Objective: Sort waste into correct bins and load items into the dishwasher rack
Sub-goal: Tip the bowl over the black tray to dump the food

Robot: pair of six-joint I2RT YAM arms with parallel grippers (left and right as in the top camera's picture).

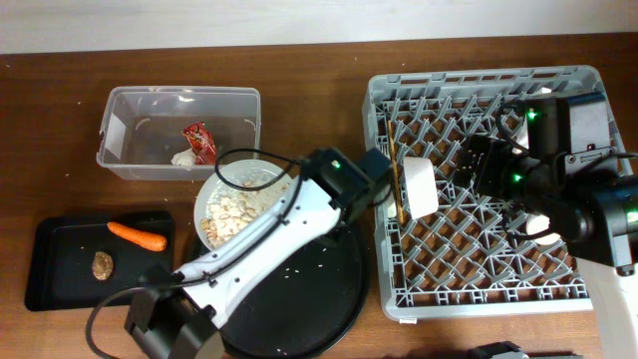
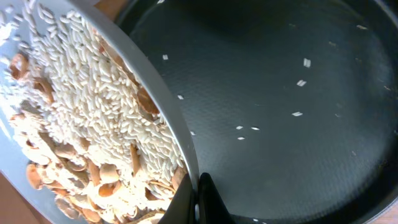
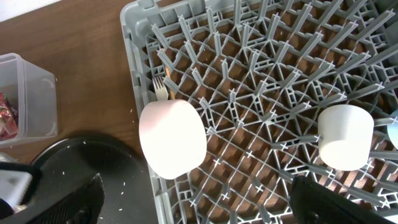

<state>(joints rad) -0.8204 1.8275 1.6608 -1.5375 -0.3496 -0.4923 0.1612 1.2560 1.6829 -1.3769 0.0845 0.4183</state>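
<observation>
My left gripper [image 2: 198, 194] is shut on the rim of the small pale plate [image 1: 227, 184], which is tilted and holds the rice-like leftovers [image 2: 81, 106]. In the dishwasher rack [image 1: 578, 284] are the white bowl [image 3: 173, 137], a white cup [image 3: 346, 135], the white fork [image 3: 160, 90], chopsticks [image 1: 397, 184] and, at the edge of the right wrist view, a light blue cup [image 3: 393, 130]. My right gripper [image 3: 196, 202] is open and empty above the rack. The clear tub [image 1: 125, 100] holds the red wrapper [image 1: 200, 142] and the tissue [image 1: 183, 158]. The black rectangular tray [image 1: 60, 284] holds the carrot [image 1: 137, 234] and the brown lump [image 1: 102, 264].
A large round black tray [image 1: 319, 289] lies under and right of the plate, with a few loose rice grains [image 2: 301, 81] on it. The left arm [image 1: 249, 244] crosses it. The rack's left wall stands close to the round tray.
</observation>
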